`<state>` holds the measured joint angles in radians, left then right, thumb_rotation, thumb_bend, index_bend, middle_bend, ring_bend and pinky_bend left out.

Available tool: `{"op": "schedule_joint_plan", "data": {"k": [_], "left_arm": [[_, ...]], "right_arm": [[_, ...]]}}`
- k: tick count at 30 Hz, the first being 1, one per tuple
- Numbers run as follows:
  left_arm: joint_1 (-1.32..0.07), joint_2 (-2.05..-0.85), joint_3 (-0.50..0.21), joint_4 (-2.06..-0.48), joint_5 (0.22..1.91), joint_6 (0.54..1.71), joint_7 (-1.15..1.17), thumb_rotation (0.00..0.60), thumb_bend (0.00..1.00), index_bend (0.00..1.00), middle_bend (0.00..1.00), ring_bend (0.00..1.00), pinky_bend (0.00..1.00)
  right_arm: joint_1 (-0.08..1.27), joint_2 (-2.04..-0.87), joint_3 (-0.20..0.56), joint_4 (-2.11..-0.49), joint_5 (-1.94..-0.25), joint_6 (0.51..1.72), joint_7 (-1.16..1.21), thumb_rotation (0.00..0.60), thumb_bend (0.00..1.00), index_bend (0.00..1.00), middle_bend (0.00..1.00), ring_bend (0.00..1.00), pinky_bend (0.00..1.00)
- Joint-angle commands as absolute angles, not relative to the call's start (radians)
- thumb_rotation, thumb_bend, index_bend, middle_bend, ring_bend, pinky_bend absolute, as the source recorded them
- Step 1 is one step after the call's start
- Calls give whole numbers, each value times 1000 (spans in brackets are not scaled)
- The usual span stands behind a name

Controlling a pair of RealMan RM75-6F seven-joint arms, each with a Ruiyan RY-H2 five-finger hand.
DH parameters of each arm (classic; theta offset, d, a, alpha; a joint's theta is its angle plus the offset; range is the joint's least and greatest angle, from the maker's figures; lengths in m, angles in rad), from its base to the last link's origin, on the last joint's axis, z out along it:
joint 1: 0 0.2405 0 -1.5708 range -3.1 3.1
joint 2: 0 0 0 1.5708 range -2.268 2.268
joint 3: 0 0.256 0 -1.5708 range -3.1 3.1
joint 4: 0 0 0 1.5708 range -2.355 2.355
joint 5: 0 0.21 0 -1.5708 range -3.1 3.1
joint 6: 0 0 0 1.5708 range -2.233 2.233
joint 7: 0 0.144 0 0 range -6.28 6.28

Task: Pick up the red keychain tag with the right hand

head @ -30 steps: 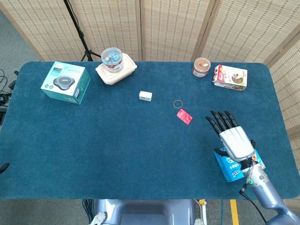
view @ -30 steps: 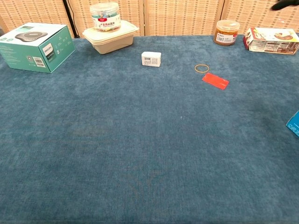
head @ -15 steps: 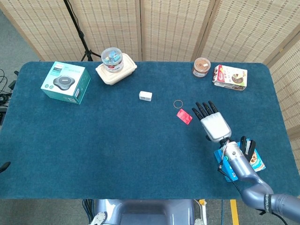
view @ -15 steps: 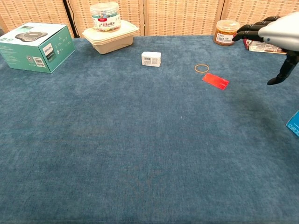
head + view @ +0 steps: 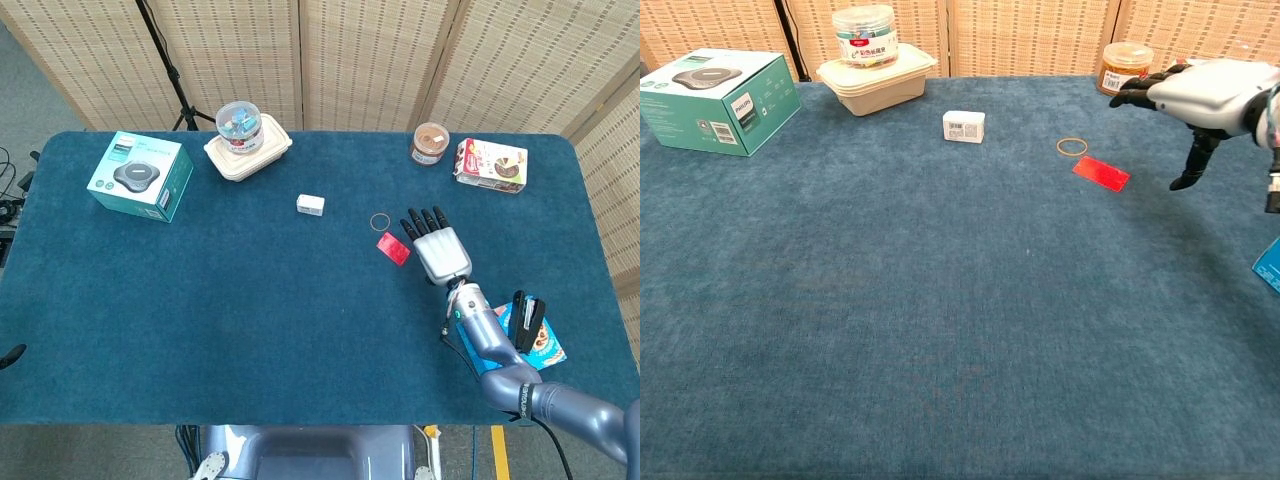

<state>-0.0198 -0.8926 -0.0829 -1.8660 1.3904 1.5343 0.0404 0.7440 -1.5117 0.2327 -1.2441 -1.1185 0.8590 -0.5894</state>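
Covering the whole scene, the blue tabletop [image 5: 250, 320] carries everything. Near its far-left corner sits a teal box [image 5: 140, 176], with a beige lidded container [image 5: 247, 153] and a clear tub [image 5: 239, 121] stacked on it further along the far edge. Toward the far-right corner stand a snack box [image 5: 491, 164] and a brown jar [image 5: 429, 142]; a blue packet [image 5: 528, 336] lies near the right edge behind the arm.

The right hand [image 5: 436, 246] hovers above the tabletop, right of centre, holding nothing, fingers extended and apart, fingertips pointing toward the far edge. Of the left hand, only a fingertip shows, at the head view's left edge.

The red keychain tag [image 5: 393, 247] lies flat on the tabletop just beside the right hand, on the side toward the left edge. Its long axis runs diagonally, from far-left toward near-right. A thin ring [image 5: 380, 221] lies just beyond it toward the far edge, and a small white box [image 5: 310, 204] sits further toward the left edge. The reach now turns on a short sideways shift and a descent; the flat tag will likely be awkward to pinch.

Compared with a second ago, the hand has travelled from above the blue packet toward the tabletop centre, closing nearly all the gap to the tag, which itself has not moved.
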Motion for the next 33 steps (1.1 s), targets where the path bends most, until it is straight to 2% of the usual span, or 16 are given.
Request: {"op": "schedule_joint_plan", "data": {"k": [1, 21, 33], "left_arm": [[-20, -896, -84, -1869, 1391, 1538, 48, 600, 0, 0, 0, 0, 0], [-42, -899, -112, -1875, 1299, 1499, 71, 600, 0, 0, 0, 0, 0], [-52, -901, -116, -1872, 1284, 1484, 81, 600, 0, 0, 0, 0, 0]], "right_arm": [[777, -1550, 233, -1200, -1122, 841, -568, 600, 0, 0, 0, 0, 0], [899, -1691, 224, -966, -1138, 759, -483, 600, 0, 0, 0, 0, 0], [901, -1686, 194, -942, -1168, 758, -452, 600, 0, 0, 0, 0, 0]]}}
